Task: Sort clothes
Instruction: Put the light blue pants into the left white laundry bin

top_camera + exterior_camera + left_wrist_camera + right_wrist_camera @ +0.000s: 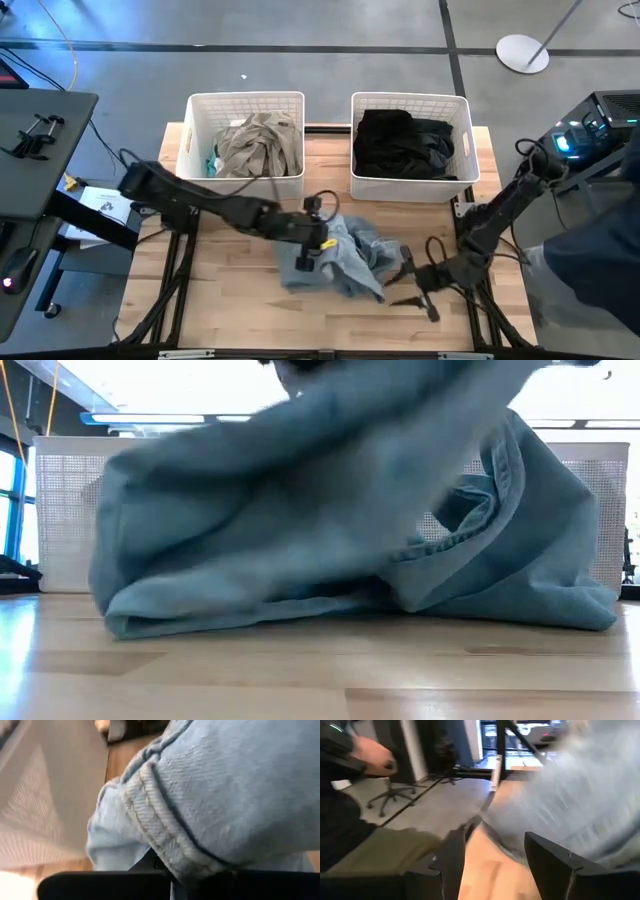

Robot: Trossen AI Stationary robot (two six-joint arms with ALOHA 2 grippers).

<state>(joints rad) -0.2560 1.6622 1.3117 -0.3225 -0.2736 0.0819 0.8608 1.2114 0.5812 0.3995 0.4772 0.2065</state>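
Note:
A light blue denim garment (345,255) lies crumpled on the wooden table in front of the two baskets. In the low view (330,510) its upper part is drawn up and its lower folds rest on the table. My left gripper (308,248) is shut on its left part. My right gripper (415,285) is open just right of the garment, fingers (454,855) spread with nothing between them. A beige garment (255,145) and a bit of a teal one (213,160) lie in the left basket. Black clothes (400,140) lie in the right basket. My left gripper holds the denim garment by a thick stitched hem (165,845) that runs down between its fingers, with more than one layer bunched there. It comes at the garment from the table's left side, slanting down. The gripped part is raised, and the rest lies slack on the table (200,615).
Two white lattice baskets (195,130) (465,140) stand side by side at the table's far edge. A person in dark blue (600,260) is at the right of the table. Bare wood (230,300) shows at the near left.

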